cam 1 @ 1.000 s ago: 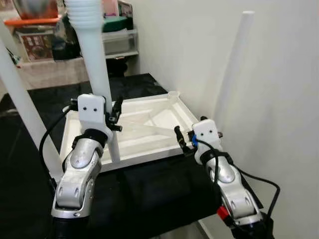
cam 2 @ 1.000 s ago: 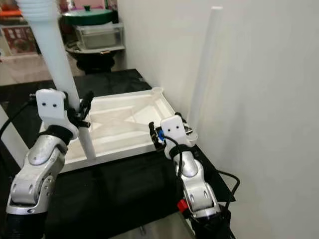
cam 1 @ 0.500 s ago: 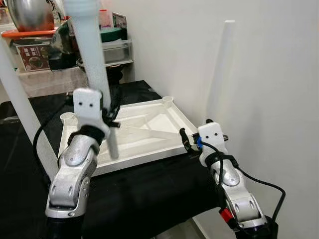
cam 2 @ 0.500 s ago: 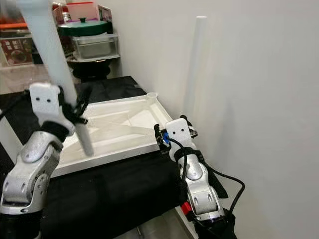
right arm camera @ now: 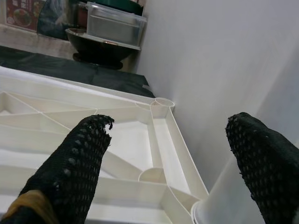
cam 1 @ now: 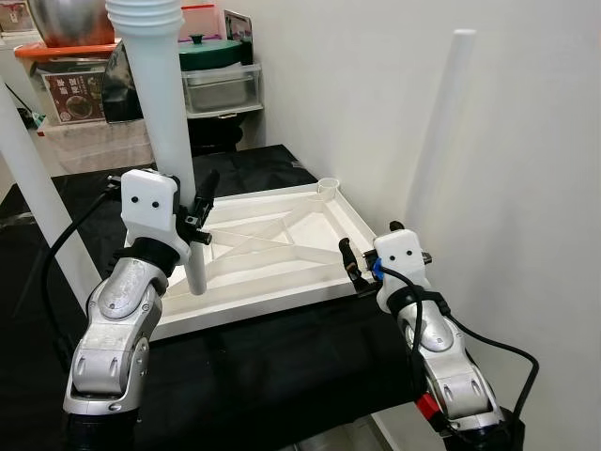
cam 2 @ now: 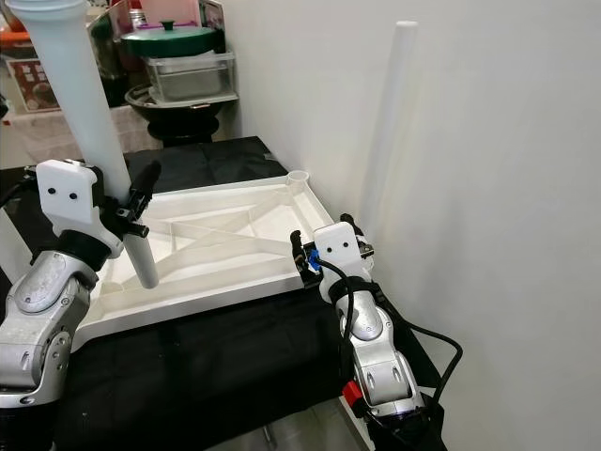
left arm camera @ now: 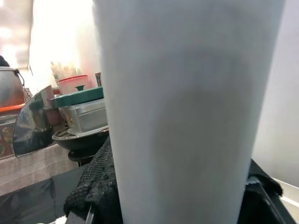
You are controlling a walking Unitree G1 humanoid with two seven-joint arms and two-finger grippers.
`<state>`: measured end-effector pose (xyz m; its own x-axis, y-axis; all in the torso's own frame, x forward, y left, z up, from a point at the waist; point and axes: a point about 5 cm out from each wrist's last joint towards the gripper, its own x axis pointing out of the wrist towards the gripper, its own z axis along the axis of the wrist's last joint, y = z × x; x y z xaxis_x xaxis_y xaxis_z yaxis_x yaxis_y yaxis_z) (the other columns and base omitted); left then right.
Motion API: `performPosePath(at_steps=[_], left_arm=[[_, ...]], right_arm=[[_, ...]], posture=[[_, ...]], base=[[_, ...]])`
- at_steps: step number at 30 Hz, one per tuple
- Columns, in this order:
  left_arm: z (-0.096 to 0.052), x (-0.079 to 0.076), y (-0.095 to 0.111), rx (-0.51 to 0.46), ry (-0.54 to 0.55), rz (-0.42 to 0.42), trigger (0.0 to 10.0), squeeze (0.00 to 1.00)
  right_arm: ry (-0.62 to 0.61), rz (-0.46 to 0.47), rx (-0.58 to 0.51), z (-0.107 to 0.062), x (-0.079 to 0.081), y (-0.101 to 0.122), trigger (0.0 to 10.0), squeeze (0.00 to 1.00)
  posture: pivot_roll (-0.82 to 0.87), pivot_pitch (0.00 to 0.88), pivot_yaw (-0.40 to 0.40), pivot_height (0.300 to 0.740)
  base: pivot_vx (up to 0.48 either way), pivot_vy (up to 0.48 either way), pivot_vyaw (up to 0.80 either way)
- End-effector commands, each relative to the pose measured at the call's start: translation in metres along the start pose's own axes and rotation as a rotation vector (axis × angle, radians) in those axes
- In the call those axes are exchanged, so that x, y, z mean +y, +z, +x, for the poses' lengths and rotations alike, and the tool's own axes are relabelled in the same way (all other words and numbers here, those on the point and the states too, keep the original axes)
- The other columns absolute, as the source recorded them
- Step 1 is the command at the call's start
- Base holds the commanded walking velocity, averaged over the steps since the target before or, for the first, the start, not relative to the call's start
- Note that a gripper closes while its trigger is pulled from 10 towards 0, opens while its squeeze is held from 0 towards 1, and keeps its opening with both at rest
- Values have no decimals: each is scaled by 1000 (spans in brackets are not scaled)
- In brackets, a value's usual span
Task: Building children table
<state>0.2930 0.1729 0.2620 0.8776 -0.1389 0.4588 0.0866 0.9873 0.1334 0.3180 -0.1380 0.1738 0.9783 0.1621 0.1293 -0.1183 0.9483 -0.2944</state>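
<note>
A white children's table top (cam 1: 266,303) lies upside down on a black cloth, ribs facing up. My left gripper (cam 1: 195,218) is shut on a thick white table leg (cam 1: 161,103) and holds it nearly upright. The leg's lower end hangs just over the left front part of the top. In the left wrist view the leg (left arm camera: 187,93) sits between the black fingers (left arm camera: 93,182). My right gripper (right arm camera: 169,120) is open at the top's right front corner, beside a leg (cam 1: 441,122) standing there by the wall. Another leg (cam 1: 38,188) stands at the left.
An open corner socket (cam 1: 327,185) shows at the top's far right corner. The white wall (cam 1: 376,94) runs close along the right side. Pots and plastic boxes (cam 1: 211,75) fill shelves behind. The black cloth (cam 1: 282,366) ends near the front edge.
The head camera has shifted. The held leg's lower end has moved slightly back from the top's front rim. My right gripper stays open at the same corner.
</note>
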Motion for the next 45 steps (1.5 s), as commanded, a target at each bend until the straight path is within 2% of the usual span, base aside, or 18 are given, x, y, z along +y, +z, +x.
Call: performPosePath(at_steps=[1,7,12,20,28,32,37,39,45], left_arm=[[-4,-2,-5,12,-18,-1,10000,0],[-12,-4,-16,38,-95,38,10000,0],[-16,6,-30,68,-132,71,10000,0],[-9,18,-28,43,-185,122,10000,0],[-4,16,-25,3,-238,140,10000,0],[-4,16,-26,5,-241,139,10000,0],[-9,14,-38,38,-236,107,10000,0],[-14,17,-48,72,-222,96,10000,0],[-16,28,-57,107,-178,78,10000,0]], right_arm=[[-7,-1,18,-2,-2,-6,10000,0],[-10,-10,10,-3,-5,-7,10000,0],[-12,-2,0,-3,-5,-6,10000,0],[-20,4,-17,-5,-7,-5,10000,0],[-23,6,-27,-5,-7,-4,10000,0],[-22,6,-28,-5,-6,-4,10000,0],[-24,4,-28,-6,-7,-4,10000,0],[-25,1,-24,-8,-9,-6,10000,0],[-23,-2,-24,-8,-10,-6,10000,0]], posture=[[14,0,-3,740],[12,0,-6,740],[10,0,-11,740],[6,0,-4,740],[5,0,-5,740],[3,0,-4,740],[-5,0,-2,740],[-8,0,-4,740],[-11,0,-5,740]], base=[[0,0,0],[0,0,0],[0,0,0],[0,0,0],[0,0,0],[0,0,0],[0,0,0],[0,0,0],[0,0,0]])
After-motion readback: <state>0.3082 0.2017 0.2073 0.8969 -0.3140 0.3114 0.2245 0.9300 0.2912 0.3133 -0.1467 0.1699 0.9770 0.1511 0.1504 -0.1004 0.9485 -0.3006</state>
